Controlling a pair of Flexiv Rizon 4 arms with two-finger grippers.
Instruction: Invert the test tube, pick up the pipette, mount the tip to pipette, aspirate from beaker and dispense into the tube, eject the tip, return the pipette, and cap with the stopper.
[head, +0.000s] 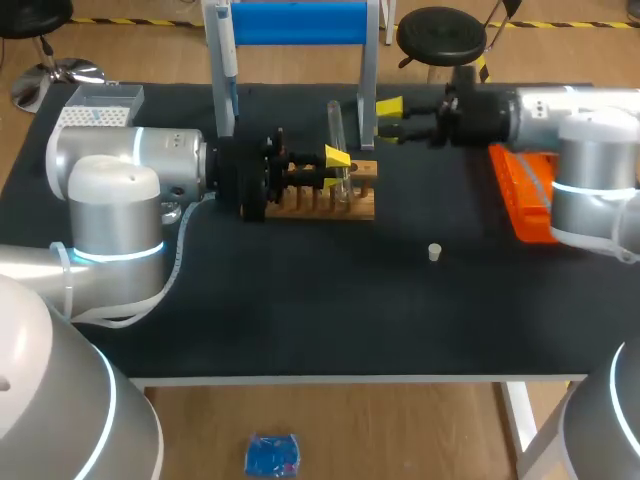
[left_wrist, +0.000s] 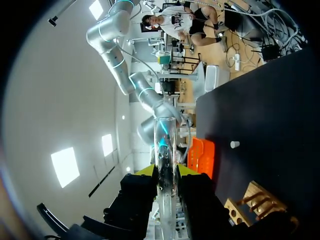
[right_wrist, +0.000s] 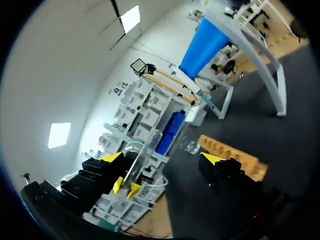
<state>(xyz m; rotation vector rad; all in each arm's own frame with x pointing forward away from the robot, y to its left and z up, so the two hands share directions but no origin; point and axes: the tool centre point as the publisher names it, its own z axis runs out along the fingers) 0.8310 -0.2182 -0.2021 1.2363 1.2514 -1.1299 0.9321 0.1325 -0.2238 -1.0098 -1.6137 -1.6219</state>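
Dark table (head: 300, 320) carries a wooden rack (head: 362, 207), and just above the rack stands the test tube (head: 336, 125), nearly upright. The left gripper (head: 338, 170) is closed on the tube from two sides; in the left wrist view the glass runs straight out between its fingers (left_wrist: 197, 195). The right gripper (head: 390, 117) is moving in toward the tube with its jaws wide apart and nothing in them. The small stopper (head: 434, 252) lies alone on the table, well apart from the rack.

I judge this is the first step, inverting the tube. Next the wrist must turn it over and set it into a rack hole without knocking the wood. I cannot see any readable writing on these things.
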